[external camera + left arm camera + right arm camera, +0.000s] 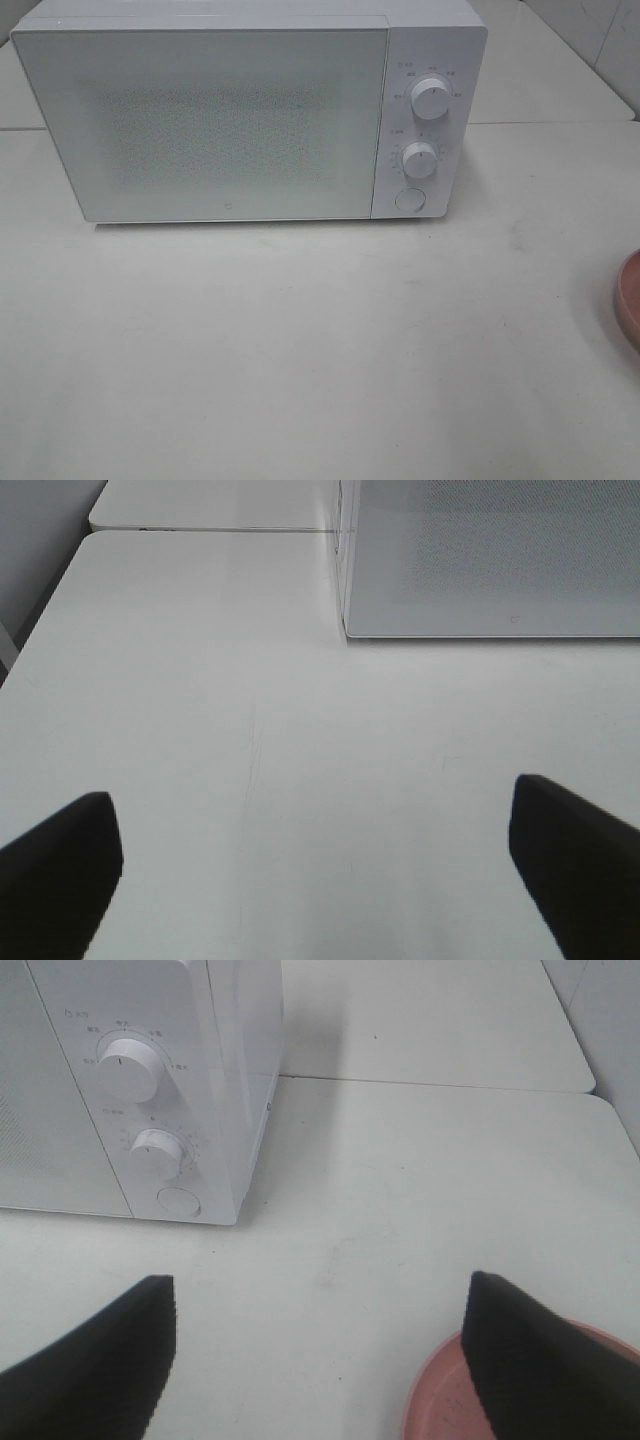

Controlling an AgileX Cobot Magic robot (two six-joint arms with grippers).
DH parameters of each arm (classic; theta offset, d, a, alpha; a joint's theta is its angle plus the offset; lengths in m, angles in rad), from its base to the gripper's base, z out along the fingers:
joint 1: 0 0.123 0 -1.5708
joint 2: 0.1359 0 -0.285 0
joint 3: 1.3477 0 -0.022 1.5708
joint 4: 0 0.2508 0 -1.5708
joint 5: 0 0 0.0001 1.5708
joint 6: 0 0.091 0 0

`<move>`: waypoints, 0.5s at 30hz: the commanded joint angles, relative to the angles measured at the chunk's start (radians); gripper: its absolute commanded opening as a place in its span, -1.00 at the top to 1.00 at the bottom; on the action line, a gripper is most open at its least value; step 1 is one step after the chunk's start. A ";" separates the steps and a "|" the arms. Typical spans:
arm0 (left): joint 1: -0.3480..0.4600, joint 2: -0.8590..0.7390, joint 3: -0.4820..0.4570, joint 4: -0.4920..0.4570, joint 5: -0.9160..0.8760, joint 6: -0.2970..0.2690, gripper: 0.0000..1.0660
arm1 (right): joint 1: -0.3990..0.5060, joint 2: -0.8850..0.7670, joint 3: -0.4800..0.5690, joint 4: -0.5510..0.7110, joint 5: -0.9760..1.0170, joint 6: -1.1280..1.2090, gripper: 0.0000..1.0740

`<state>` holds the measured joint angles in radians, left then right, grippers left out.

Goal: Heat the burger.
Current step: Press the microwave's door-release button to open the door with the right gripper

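Observation:
The burger is out of view in every frame. A white microwave (230, 115) stands at the back of the table with its door closed; it also shows in the left wrist view (495, 560) and the right wrist view (120, 1080). Its panel carries two dials (430, 100) (419, 160) and a round button (408, 200). My left gripper (315, 880) hangs open over bare table in front of the microwave's left corner. My right gripper (320, 1360) is open too, with nothing between its fingers, to the right of the control panel. Neither gripper appears in the exterior view.
A round pink plate (630, 298) lies at the table's right edge, and its visible part holds nothing. In the right wrist view the plate (440, 1400) lies partly under one finger. The white table (300, 340) has a seam behind the microwave and a left edge (40, 620).

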<state>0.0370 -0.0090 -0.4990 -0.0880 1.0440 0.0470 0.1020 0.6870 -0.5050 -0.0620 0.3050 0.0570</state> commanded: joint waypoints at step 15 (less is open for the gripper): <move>-0.003 -0.017 0.002 -0.001 -0.006 -0.003 -0.93 | -0.006 0.284 0.004 -0.007 -0.419 0.016 -0.42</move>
<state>0.0370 -0.0090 -0.4990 -0.0880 1.0440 0.0470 0.1020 0.9670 -0.5050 -0.0620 -0.0780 0.0600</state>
